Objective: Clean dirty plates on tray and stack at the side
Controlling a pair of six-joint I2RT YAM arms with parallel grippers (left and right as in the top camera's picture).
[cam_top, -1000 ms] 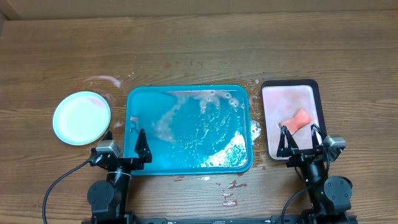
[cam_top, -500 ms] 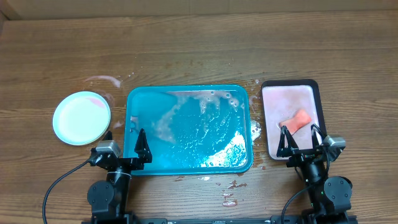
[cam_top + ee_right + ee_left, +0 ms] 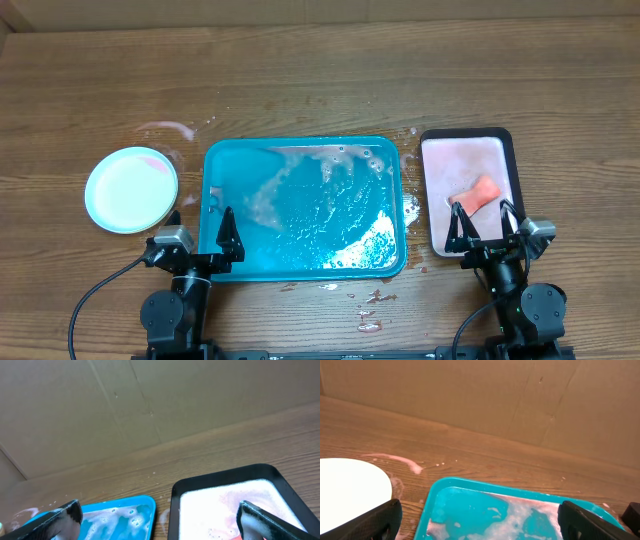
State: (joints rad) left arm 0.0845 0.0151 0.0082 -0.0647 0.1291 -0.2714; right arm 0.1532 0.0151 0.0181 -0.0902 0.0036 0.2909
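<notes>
The teal tray [image 3: 330,215] lies mid-table, wet with foam and pinkish water, and no plate is on it. A pale blue plate [image 3: 131,189] with a faint pink smear sits on the table to the tray's left. No yellow-green plate shows. My left gripper [image 3: 200,232] is open and empty, raised at the tray's front-left corner. In the left wrist view its jaws [image 3: 480,522] span the tray [image 3: 470,510], with the plate [image 3: 350,490] at the left. My right gripper [image 3: 482,232] is open and empty at the pink tray's front edge.
A black-rimmed pink tray [image 3: 460,160] with foam and an orange sponge [image 3: 478,192] lies right of the teal tray; the right wrist view shows it [image 3: 225,500] too. Pink foam streaks [image 3: 165,130] and red sauce drops [image 3: 370,300] mark the wooden table.
</notes>
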